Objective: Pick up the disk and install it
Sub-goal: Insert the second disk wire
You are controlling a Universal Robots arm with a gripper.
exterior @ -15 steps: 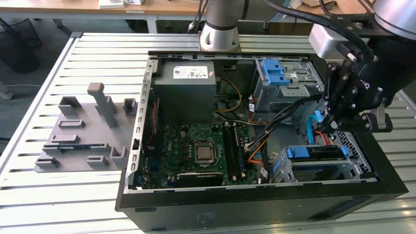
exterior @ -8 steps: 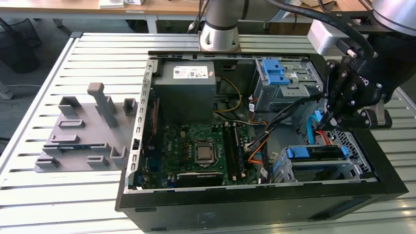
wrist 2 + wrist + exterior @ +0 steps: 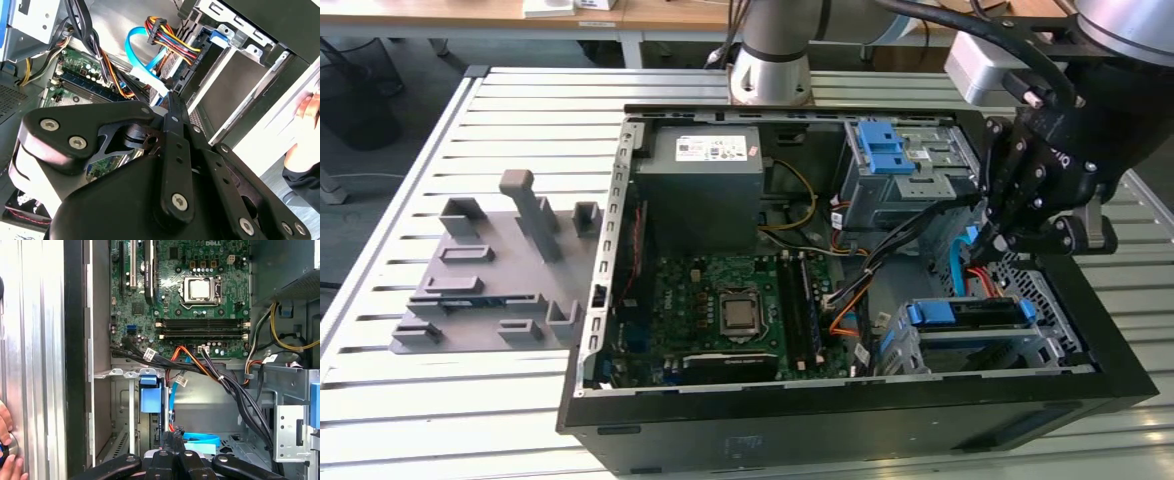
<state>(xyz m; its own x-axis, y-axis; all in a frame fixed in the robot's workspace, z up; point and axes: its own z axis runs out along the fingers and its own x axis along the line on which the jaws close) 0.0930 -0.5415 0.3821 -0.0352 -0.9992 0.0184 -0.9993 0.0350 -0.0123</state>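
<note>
The disk (image 3: 971, 314) sits edge-up in the drive cage (image 3: 1047, 300) at the front corner of the open computer case, on the exterior view's right. Only its blue bracket and dark top edge show; the first wrist view sees the blue bracket (image 3: 150, 396) between the cage rails. My black gripper (image 3: 994, 245) hangs just above and behind that cage, beside a light-blue data cable (image 3: 966, 262). Its fingers are shut together with nothing visibly held between them. In the second wrist view the gripper (image 3: 170, 97) points at the blue cable's connector (image 3: 150, 84). The gripper (image 3: 172, 432) shows again in the first wrist view.
A motherboard (image 3: 720, 300), grey power supply (image 3: 707, 170) and an upper bay with a ridged blue latch (image 3: 887, 150) fill the case. Cable bundles (image 3: 210, 370) cross near the cage. A grey fixture (image 3: 494, 270) lies on the slatted table. A person's hand (image 3: 305, 110) rests outside the case wall.
</note>
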